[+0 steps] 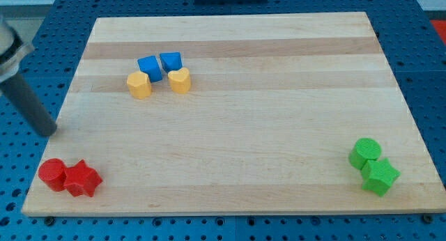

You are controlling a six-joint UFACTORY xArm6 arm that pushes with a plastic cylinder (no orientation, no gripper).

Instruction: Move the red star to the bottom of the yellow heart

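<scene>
Nearest the view's bottom edge, and largest of all: wooden board, pale planks with lengthwise grain, filling most of the frame and resting on a blue perforated table.

Dark rod, upper left to middle left of the frame, slanting down toward the right. My tip sits at the board's left edge, well above the red pair and well apart from every block. No pincer is fitted, so nothing is grasped or released; the tip touches no block.

Green cylinder, lower right of the frame, touching the green block just below and right of it; that block's shape is angular, hard to tell exactly.

Red star, lower left of the frame, near the board's bottom edge, touching the red cylinder on its left side. It lies far from the heart, down and to the left.

Yellow heart, upper centre-left, just below the right blue block.

Yellow block, left of the heart, angular, exact shape unclear, just below the left blue block. Both blue blocks sit side by side, close together.
</scene>
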